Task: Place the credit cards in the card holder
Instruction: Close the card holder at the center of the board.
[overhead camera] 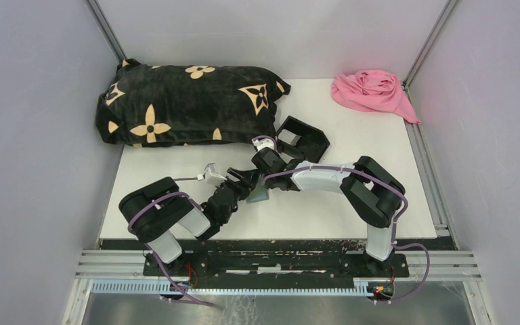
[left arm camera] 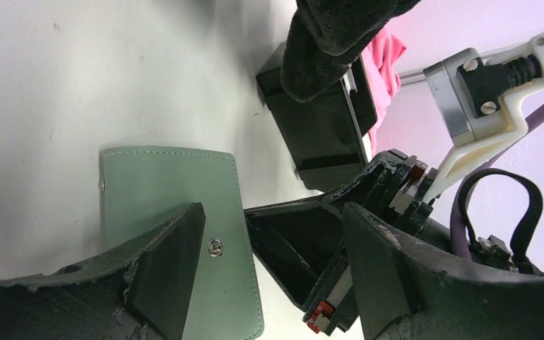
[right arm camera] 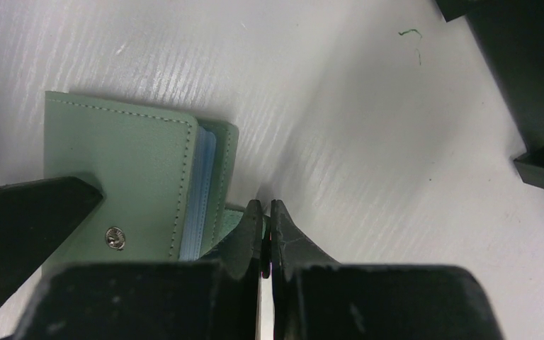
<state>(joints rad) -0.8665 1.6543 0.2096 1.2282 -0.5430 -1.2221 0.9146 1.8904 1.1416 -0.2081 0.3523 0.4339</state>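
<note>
The folded card holder (right arm camera: 113, 163), overhung by the spread left gripper (left arm camera: 273, 237) and flanked by the pressed-together right gripper (right arm camera: 265, 212), is judged ready for snapping shut.

The flat sage-green stitched fold-over card holder (left arm camera: 170, 184) is viewed very close by both wrist cameras, each angled down at it; its metal snap stud (left arm camera: 214, 246) is shared by both views. The black open-topped plastic box (left arm camera: 326, 134) beyond it is caught from the left wrist. The whole white tabletop (overhead camera: 349, 228) is overlooked from high above and behind it.
</note>
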